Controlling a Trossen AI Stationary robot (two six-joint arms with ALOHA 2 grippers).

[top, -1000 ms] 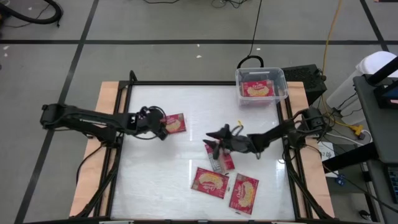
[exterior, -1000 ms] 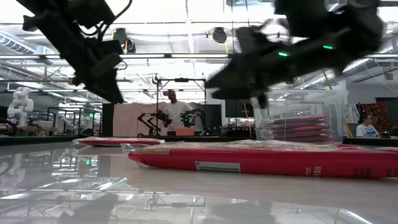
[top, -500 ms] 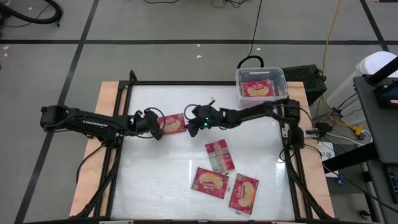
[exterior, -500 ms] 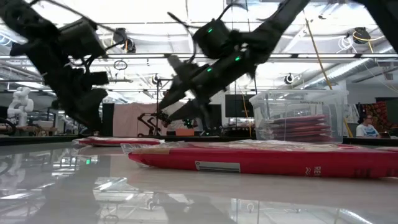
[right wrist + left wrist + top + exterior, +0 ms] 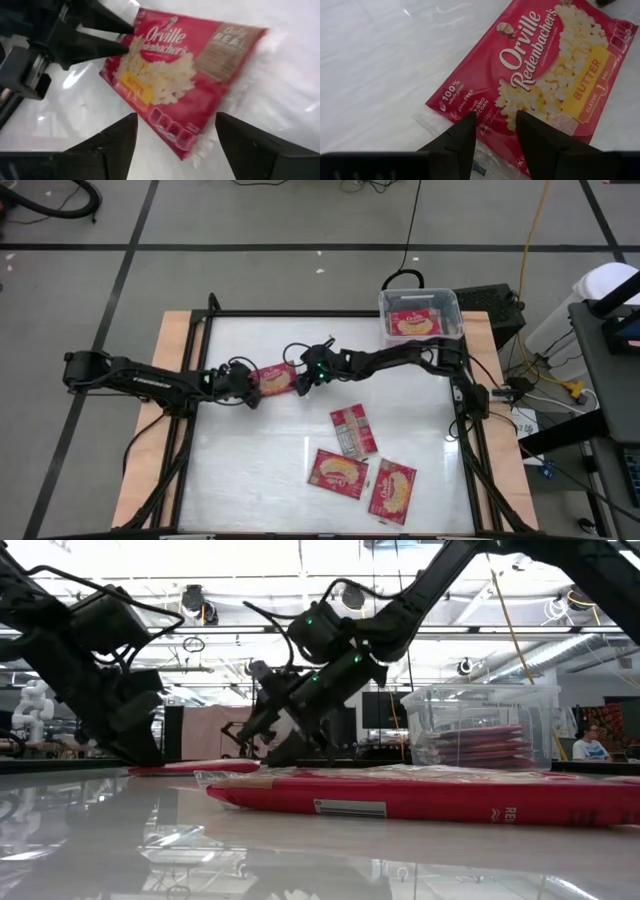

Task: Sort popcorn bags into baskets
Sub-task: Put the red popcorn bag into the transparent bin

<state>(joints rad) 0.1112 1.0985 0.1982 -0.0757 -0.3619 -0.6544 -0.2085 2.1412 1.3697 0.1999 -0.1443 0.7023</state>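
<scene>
Fingers of my right gripper (image 5: 300,378) stand wide just beside one short end of a flat red rectangular popcorn packet (image 5: 274,378) lying face-up on the white table (image 5: 250,470). Its long axis runs between my arms; my left gripper (image 5: 251,387), fingers narrow, touches the opposite end. The clear plastic bin (image 5: 420,317) sits at the far right corner.

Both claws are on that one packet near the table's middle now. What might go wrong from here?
1. The left claw is at one end of the popcorn bag while the open right claw closes in on the other; a double grip could tear or crumple it.
2. The claws are close together and might collide.
3. The clear basket is far off at the table's corner, so a weak grip may drop the bag short.
</scene>
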